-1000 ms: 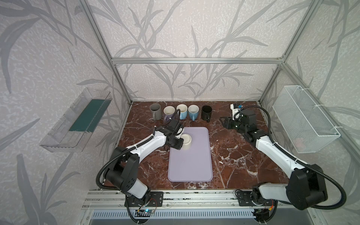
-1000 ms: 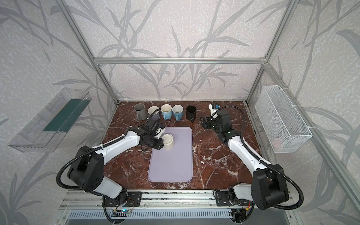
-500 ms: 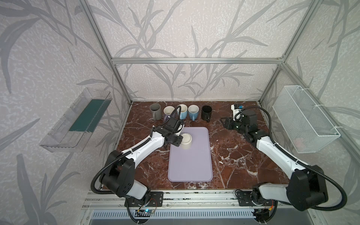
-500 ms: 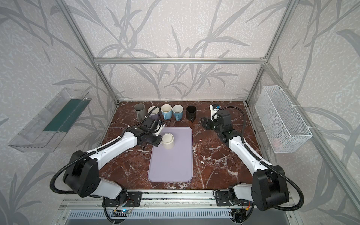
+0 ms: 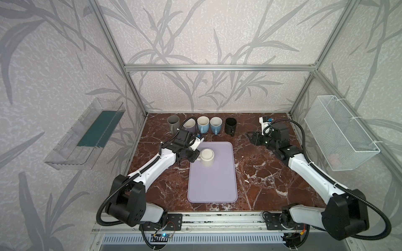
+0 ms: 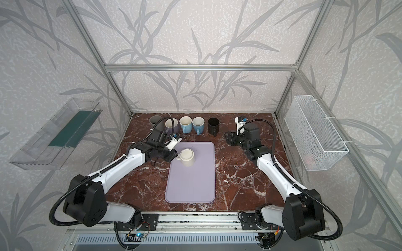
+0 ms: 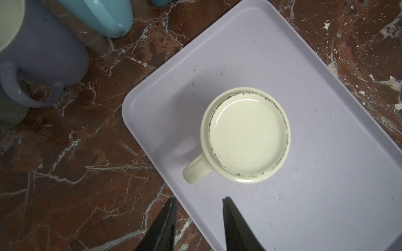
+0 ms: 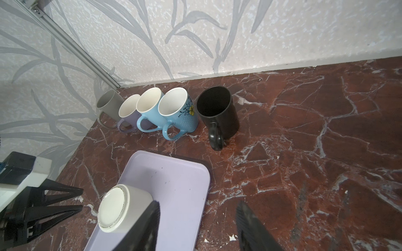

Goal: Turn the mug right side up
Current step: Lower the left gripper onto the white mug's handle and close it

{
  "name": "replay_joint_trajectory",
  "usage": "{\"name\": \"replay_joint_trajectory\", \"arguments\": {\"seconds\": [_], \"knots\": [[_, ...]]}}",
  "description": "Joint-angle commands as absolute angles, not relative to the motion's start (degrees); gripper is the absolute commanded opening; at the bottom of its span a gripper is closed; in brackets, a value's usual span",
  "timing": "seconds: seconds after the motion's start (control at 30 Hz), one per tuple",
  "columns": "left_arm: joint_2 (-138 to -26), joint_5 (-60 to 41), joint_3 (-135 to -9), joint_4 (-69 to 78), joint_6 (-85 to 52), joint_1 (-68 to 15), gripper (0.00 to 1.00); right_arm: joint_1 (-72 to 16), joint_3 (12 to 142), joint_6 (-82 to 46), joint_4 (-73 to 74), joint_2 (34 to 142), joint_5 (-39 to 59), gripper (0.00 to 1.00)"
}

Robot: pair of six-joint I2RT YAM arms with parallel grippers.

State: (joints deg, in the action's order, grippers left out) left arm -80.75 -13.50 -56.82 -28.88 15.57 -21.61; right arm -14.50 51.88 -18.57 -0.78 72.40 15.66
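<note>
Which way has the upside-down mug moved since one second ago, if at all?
No. The mug stands at the same spot near the tray's far left corner, still upside down.

cream mug (image 5: 207,157), lilac tray (image 5: 212,182), red-brown white-veined marble table (image 5: 261,173)

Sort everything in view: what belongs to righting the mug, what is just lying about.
Job: cream mug, upside down on the tray; left gripper, open near its handle.
Lying about: five upright mugs at the back; wire basket; clear bin; right gripper, open.
</note>
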Motion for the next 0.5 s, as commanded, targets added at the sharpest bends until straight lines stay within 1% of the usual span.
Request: {"name": "replay_joint_trajectory", "arguments": {"seconds": [0.0, 0.2, 0.47], "knots": [[-81.0, -16.7, -57.8, -31.5, 20.0, -21.2, 0.39, -14.2, 51.7, -18.2, -2.3, 70.3, 15.7, 0.58], [-85.3, -15.8, -59.4, -33.3, 21.5, -21.2, 0.38, -13.9, 51.4, -18.1, -2.8, 69.4, 15.5, 0.59], [-88.1, -15.1, -60.9, -32.4, 22.9, -20.2, 0.38, -13.7, 51.3, -18.1, -3.3, 69.0, 15.2, 0.6]]}}
